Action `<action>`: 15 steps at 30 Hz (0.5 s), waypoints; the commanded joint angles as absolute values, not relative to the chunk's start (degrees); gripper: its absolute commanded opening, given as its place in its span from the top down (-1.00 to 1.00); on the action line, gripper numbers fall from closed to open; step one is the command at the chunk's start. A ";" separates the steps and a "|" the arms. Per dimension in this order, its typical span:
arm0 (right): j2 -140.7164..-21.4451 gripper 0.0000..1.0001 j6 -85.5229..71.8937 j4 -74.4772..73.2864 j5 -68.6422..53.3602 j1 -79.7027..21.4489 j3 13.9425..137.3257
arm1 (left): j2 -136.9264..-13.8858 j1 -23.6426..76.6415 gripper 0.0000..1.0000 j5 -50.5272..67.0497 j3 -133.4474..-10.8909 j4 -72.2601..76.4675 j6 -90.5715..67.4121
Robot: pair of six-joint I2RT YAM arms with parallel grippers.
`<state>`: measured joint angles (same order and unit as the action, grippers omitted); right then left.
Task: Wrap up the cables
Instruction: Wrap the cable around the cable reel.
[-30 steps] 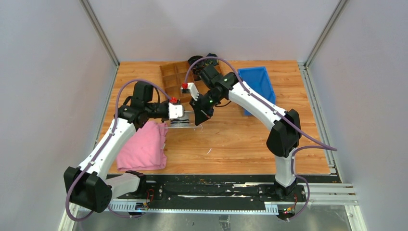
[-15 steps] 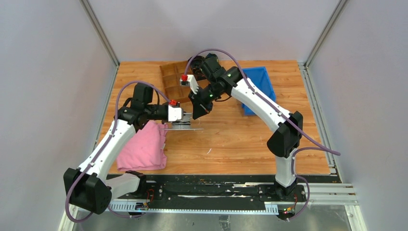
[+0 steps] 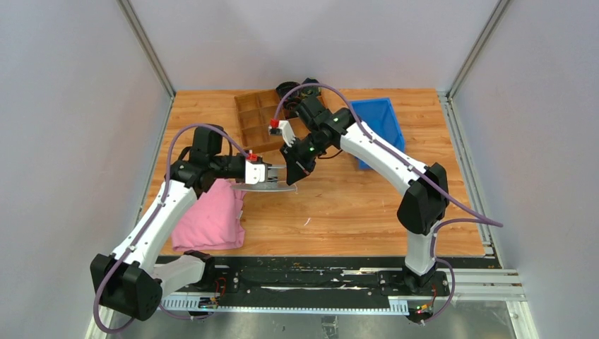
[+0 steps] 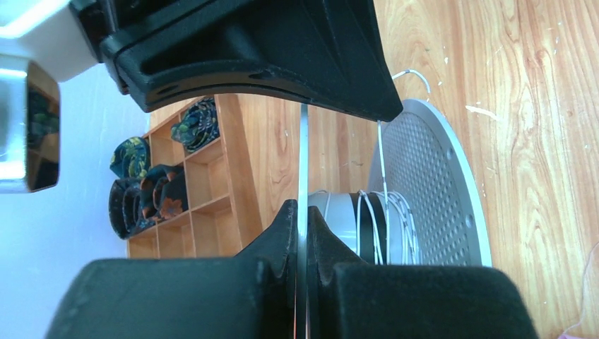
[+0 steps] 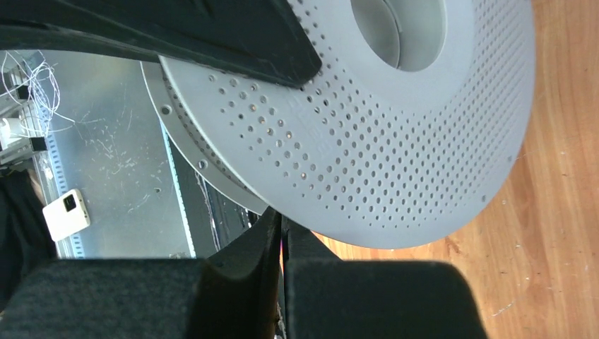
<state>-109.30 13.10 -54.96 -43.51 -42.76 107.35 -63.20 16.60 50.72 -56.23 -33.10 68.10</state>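
A grey perforated spool (image 3: 268, 186) hangs over the middle of the table. My left gripper (image 3: 273, 174) is shut on the thin edge of its near flange (image 4: 302, 152). Thin white cable (image 4: 385, 219) lies in a few turns round the grey hub (image 4: 339, 215), next to the far flange (image 4: 431, 191). One strand (image 4: 379, 145) rises from the hub to the black fingers of my right gripper (image 3: 292, 176). That gripper (image 5: 281, 236) is shut just past the spool's rim (image 5: 367, 141), apparently on that strand, which its pads hide.
A wooden compartment tray (image 3: 254, 120) with dark coiled bundles (image 4: 148, 191) stands at the back. Right of it is a blue bin (image 3: 378, 120). A pink cloth (image 3: 212, 215) lies under my left arm. A small white scrap (image 3: 308, 221) lies on the table near the front.
My right gripper shifted slightly toward the wooden tray and back, staying beside the spool's rim. The left gripper and spool shifted slightly forward and the spool now tilts.
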 commanded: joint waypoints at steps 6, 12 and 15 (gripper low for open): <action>-105.67 0.99 10.50 -42.57 -39.39 -43.61 101.74 | -58.63 17.27 0.99 58.62 -52.31 -22.46 66.46; -104.19 0.99 18.01 -42.64 -34.73 -43.35 100.21 | -59.12 17.23 0.99 62.38 -52.83 -21.60 61.66; -103.06 0.99 24.32 -42.60 -32.35 -42.80 98.81 | -59.52 17.23 0.99 63.95 -53.40 -21.28 59.96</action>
<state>-104.81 15.16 -47.79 -38.59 -43.09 100.47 -60.90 16.40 51.48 -51.94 -25.32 63.05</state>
